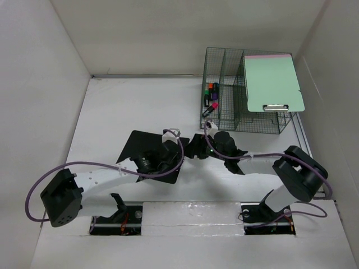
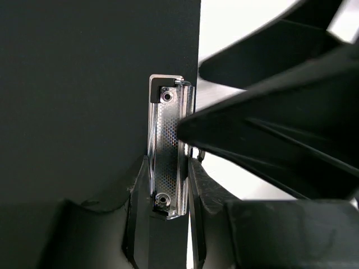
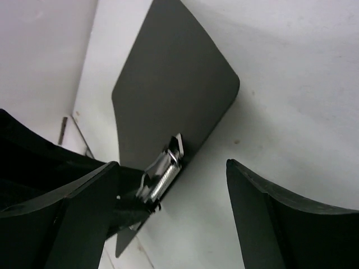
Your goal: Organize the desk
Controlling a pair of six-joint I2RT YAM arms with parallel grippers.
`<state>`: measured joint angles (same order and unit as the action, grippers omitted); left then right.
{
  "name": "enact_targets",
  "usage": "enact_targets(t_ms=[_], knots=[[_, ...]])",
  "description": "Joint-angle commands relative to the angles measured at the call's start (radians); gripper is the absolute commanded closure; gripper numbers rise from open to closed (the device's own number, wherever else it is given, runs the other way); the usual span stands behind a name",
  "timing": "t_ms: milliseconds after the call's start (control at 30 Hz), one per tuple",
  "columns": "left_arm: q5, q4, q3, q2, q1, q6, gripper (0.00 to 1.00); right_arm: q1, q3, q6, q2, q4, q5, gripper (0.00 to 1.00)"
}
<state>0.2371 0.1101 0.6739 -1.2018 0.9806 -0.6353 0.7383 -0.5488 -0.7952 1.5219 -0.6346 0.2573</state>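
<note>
Pinching metal clip [image 2: 167, 126] of black clipboard [image 3: 168, 78]: left end effector [image 2: 166, 179] | right end effector [image 3: 171, 165]: spread wide, just beside that clip | desk [image 1: 140, 101]: beneath both, clipboard mid-desk

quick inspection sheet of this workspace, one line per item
surface: white desk, matte
job's things: black clipboard mid-desk; green clipboard at the rack, markers in it
clutter: nothing seen
grippers: left gripper shut on the black clipboard's clip; right gripper open, near the clip
cables: purple cables loop off both arms
surroundings: white walls
</note>
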Motion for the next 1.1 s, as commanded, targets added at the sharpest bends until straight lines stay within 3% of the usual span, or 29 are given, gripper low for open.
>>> enact_targets(t_ms=[0, 100, 200, 233, 400, 433, 567, 600, 700, 733, 767, 800, 833, 1067], knots=[[-0.038, -0.07, -0.028, 0.065, 0.004, 0.017, 1.0, 0.021, -0.043, -0.076, 0.026, -0.166, -0.01, 0.19], [-0.055, -0.081, -0.039, 0.097, 0.004, 0.02, 1.0, 0.033, -0.057, -0.095, 0.066, -0.192, -0.009, 0.22], [-0.048, -0.093, -0.051, 0.122, 0.004, 0.031, 1.0, 0.033, -0.074, -0.128, 0.106, -0.207, 0.008, 0.31], [-0.048, -0.092, -0.051, 0.123, 0.004, 0.037, 1.0, 0.033, -0.073, -0.154, 0.116, -0.224, 0.017, 0.38], [0.019, -0.086, -0.054, 0.153, 0.004, 0.062, 1.0, 0.042, -0.08, -0.211, 0.19, -0.312, 0.071, 0.58], [0.039, -0.078, -0.04, 0.156, 0.004, 0.069, 1.0, 0.052, -0.077, -0.225, 0.192, -0.323, 0.069, 0.69], [0.07, -0.073, -0.043, 0.183, 0.004, 0.062, 1.0, 0.061, -0.076, -0.223, 0.167, -0.318, 0.036, 0.94], [0.079, -0.066, -0.037, 0.192, 0.004, 0.051, 0.96, 0.061, -0.079, -0.222, 0.134, -0.307, 0.011, 0.99], [0.142, -0.044, -0.045, 0.292, 0.004, 0.033, 0.73, 0.061, -0.105, -0.171, 0.081, -0.228, -0.033, 1.0], [0.201, -0.073, -0.06, 0.373, 0.004, 0.029, 0.44, 0.061, -0.156, -0.103, 0.02, -0.121, -0.068, 1.0], [0.202, -0.073, -0.06, 0.411, 0.004, 0.029, 0.44, 0.061, -0.157, -0.102, 0.02, -0.12, -0.069, 1.0], [0.218, -0.091, -0.071, 0.457, 0.004, 0.034, 0.31, 0.061, -0.178, -0.063, 0.0, -0.082, -0.101, 1.0], [0.246, -0.102, -0.073, 0.497, 0.004, 0.043, 0.01, 0.05, -0.213, -0.043, -0.038, -0.054, -0.113, 1.0], [0.367, -0.155, -0.126, 0.832, 0.013, 0.023, 0.01, -0.085, -0.344, 0.002, -0.182, 0.004, -0.064, 1.0]])
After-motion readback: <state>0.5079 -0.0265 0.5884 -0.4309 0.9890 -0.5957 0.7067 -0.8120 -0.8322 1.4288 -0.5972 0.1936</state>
